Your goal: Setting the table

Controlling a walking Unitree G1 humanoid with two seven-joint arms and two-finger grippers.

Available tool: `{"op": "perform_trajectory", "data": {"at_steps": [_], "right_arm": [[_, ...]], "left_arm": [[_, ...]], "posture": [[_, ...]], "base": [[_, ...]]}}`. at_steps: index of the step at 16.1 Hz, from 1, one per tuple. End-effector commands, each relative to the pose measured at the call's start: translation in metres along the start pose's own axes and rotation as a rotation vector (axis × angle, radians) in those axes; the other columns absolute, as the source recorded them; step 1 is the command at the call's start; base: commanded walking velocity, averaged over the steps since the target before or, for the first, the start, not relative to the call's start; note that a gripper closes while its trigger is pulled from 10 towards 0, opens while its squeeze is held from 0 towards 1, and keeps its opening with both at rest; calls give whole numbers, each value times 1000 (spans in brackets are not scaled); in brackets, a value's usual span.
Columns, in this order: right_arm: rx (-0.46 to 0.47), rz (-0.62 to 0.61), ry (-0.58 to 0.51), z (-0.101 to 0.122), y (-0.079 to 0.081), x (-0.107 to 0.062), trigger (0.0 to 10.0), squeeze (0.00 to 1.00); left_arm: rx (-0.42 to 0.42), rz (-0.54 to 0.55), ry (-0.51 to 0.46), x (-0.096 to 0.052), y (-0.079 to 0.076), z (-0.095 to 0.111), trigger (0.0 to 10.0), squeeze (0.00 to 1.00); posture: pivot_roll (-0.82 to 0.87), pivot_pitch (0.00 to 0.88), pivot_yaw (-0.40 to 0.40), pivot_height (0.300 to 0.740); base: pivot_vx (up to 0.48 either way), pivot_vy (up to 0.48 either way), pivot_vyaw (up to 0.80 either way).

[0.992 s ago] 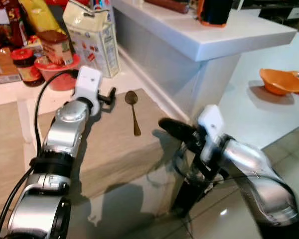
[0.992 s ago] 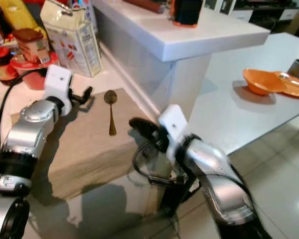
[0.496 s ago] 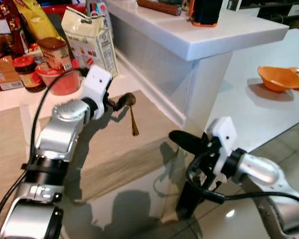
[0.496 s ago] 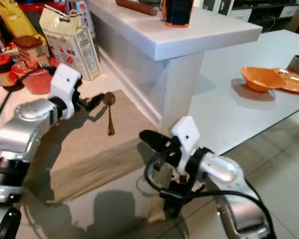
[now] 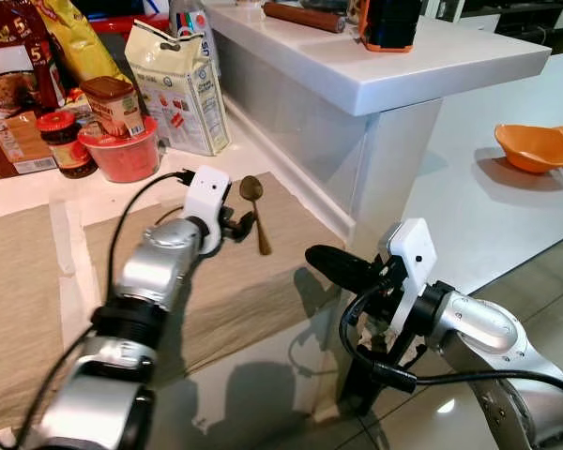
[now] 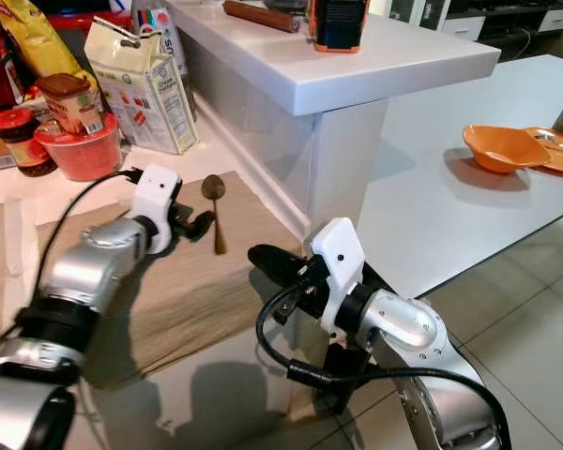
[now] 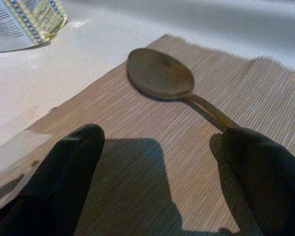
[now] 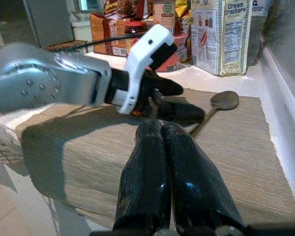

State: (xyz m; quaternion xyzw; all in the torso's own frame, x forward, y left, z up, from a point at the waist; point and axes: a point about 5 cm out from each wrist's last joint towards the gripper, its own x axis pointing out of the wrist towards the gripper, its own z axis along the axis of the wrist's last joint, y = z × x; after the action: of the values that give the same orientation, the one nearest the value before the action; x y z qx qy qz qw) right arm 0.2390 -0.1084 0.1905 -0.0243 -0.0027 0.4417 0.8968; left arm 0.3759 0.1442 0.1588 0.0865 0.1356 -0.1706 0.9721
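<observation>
A: Woven mat (image 5: pixel 263 281) under everything, spoon (image 5: pixel 255 210) lying flat on it. Left gripper (image 5: pixel 241 225) is sitting low with its fingers spread wide, nothing in them. In the left wrist view the bowl of the spoon (image 7: pixel 160 74) is lying ahead of the tips, and the handle is running back to one finger (image 7: pixel 265 177), looking like it is touching there.

B: So not straddling it?

A: Judging not. The other finger (image 7: pixel 69 162) is resting well to the side, so the handle is sitting off-centre. It probably needs shifting sideways until the handle is lying between the pads, then lowering until the tips are brushing the mat, then closing slowly on the thin neck.

B: Risk?

A: Flat handle, likely slipping or getting pushed along the mat.

B: Right gripper (image 6: pixel 263 262)?

A: Pressed together, empty, hovering off the counter's edge, pointing toward the left one. Bowl (image 5: pixel 535 148) is waiting on the table (image 5: pixel 469 206).
</observation>
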Motion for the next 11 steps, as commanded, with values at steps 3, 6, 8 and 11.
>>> {"op": "perform_trajectory", "data": {"at_steps": [3, 6, 8, 11], "right_arm": [[23, 1, 15, -2, 3, -2, 10000, 0], [32, 2, 18, -2, 4, -1, 10000, 0], [37, 3, 22, -2, 5, 0, 10000, 0], [44, 5, 24, -6, 5, 5, 10000, 0]], "left_arm": [[-48, 8, -117, 0, -10, 24, 10000, 0], [3, 22, -126, -1, -15, 30, 10000, 0], [1, 40, -134, -2, -18, 36, 10000, 0], [-1, 48, -77, 2, -38, 26, 10000, 0]], "posture": [[-126, 0, 47, 732], [-122, 0, 43, 732], [-112, 0, 42, 732], [-104, 0, 42, 732]], "base": [[0, 0, 0], [0, 0, 0], [0, 0, 0], [0, 0, 0]]}}
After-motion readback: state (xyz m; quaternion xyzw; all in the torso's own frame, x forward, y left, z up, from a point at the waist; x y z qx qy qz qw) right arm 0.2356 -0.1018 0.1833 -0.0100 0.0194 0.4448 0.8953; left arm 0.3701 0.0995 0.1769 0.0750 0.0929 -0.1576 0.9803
